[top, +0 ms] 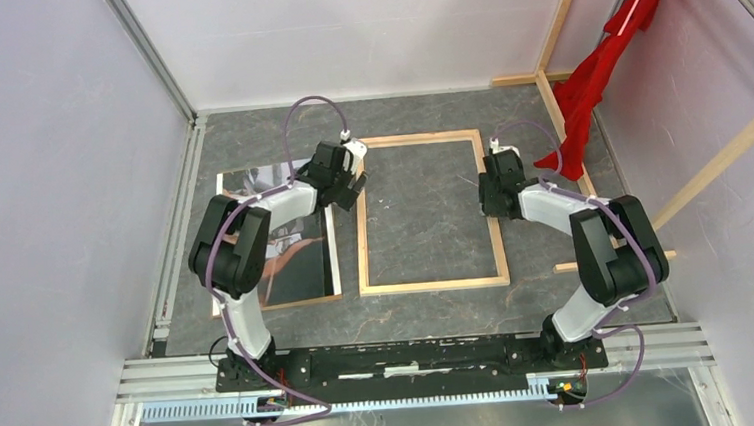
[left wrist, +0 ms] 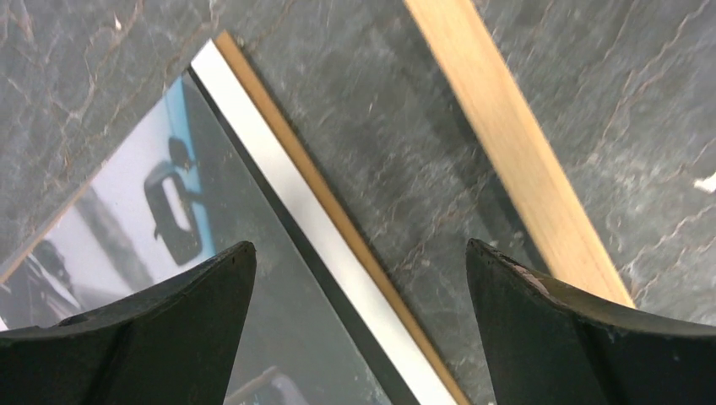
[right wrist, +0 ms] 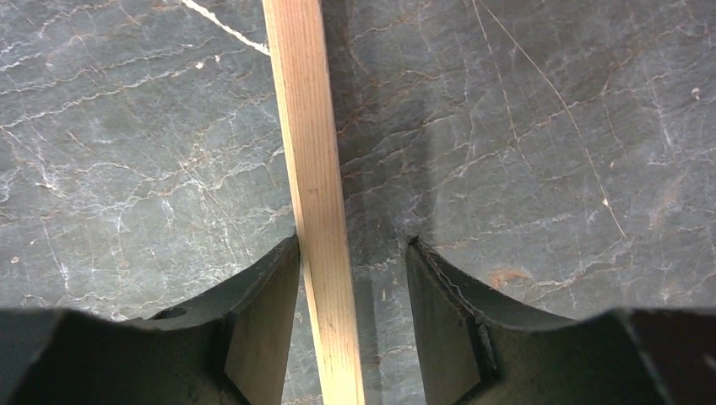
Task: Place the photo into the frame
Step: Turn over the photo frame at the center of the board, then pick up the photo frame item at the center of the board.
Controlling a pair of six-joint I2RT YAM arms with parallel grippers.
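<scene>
The frame (top: pixel 434 284) lies flat in the middle of the table, its bare light wood back up, with nothing inside it. The photo (top: pixel 306 258) lies picture side up to its left, on a brown backing board (top: pixel 299 302). My left gripper (top: pixel 349 188) is open and empty, above the photo's right edge. The left wrist view shows the photo (left wrist: pixel 169 202), the board's edge (left wrist: pixel 314 181) and the frame's left border (left wrist: pixel 515 152), with the gripper (left wrist: pixel 359 253) astride the gap. My right gripper (top: pixel 496 205) is open, its jaws astride the frame's right border (right wrist: pixel 312 126), not clamped.
A red cloth (top: pixel 603 67) hangs at the back right beside bare wooden beams (top: pixel 560 20) that lean on the wall. Another beam (top: pixel 720 164) slants at the right. White walls close in the left, back and right. A metal rail (top: pixel 413 356) runs along the near edge.
</scene>
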